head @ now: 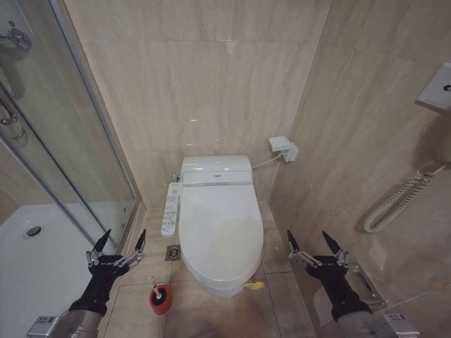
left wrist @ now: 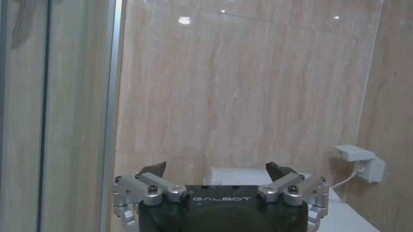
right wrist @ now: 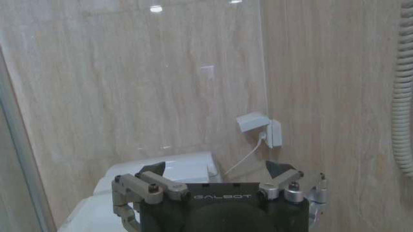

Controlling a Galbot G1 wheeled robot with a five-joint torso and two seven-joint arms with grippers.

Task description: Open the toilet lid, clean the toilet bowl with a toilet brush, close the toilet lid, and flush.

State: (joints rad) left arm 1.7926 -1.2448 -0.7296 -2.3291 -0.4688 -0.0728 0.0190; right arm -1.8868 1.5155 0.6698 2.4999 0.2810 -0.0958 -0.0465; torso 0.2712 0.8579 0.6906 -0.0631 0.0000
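Open air above closed toilet lid (head: 220, 222). Hemmed leftward by glass shower door (head: 70, 141), rightward by tiled wall (head: 366, 141). Toilet brush (head: 159, 296) standing on floor (head: 211, 317) beside bowl.

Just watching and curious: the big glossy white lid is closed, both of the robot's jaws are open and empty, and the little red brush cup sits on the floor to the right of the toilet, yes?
Not quite. In the head view the small round red cup holding the toilet brush stands on the floor at the toilet's left, near the left gripper. The rest holds: the glossy white oval toilet lid is closed, and both the left and right gripper are open and empty.
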